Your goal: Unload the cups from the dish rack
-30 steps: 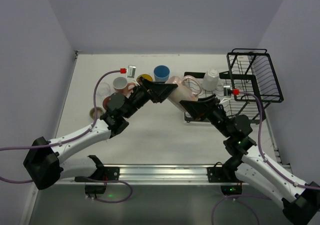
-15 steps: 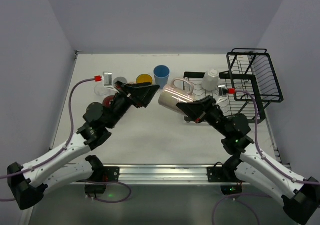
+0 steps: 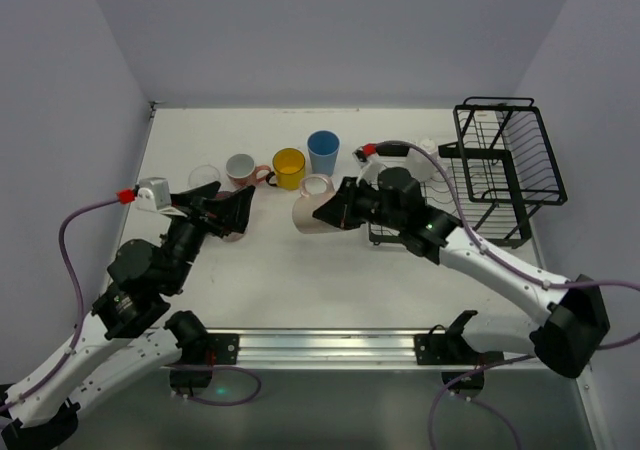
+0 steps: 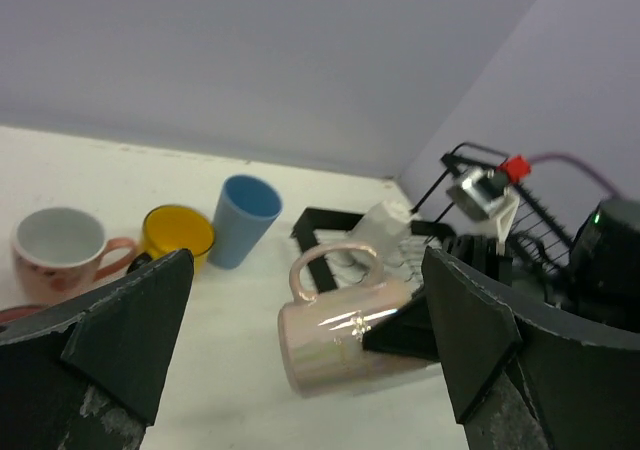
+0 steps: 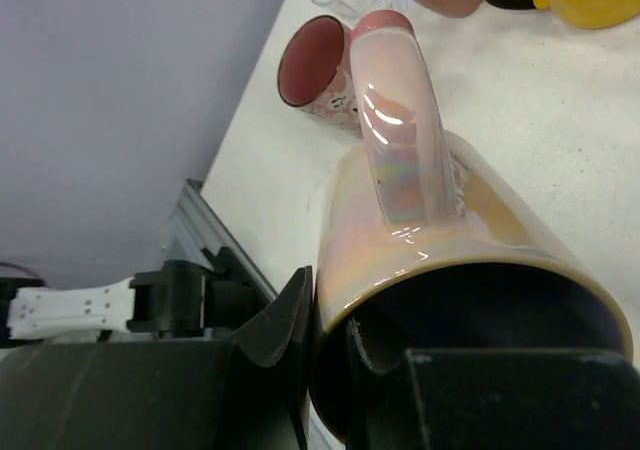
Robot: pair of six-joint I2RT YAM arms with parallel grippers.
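- Left gripper (image 3: pixel 232 213): fingers spread wide, holding nothing, over the left of the table (image 3: pixel 300 280).
- Clear glass (image 3: pixel 204 178), white-pink mug (image 3: pixel 240 167), yellow mug (image 3: pixel 289 167), blue tumbler (image 3: pixel 323 150): 4 cups upright in a row on the table.
- Pearly pink mug (image 3: pixel 310 208): on its side, clear of the rack, rim pinched by right gripper (image 3: pixel 335 210), 1 finger inside.
- Dish rack (image 3: pixel 505 160): far right.

From the top camera I see a white table (image 3: pixel 300 280) closed in by pale lilac walls. The back wall (image 3: pixel 330 30) meets its far edge. The left wall (image 3: pixel 60 120) and the right wall (image 3: pixel 590 80) run along its sides. I can make out a thin dark seam (image 3: pixel 128 205) where the table's left edge meets the wall. A silver aluminium rail (image 3: pixel 320 347) lies along the near edge, with a glossy grey strip (image 3: pixel 330 410) just below it.
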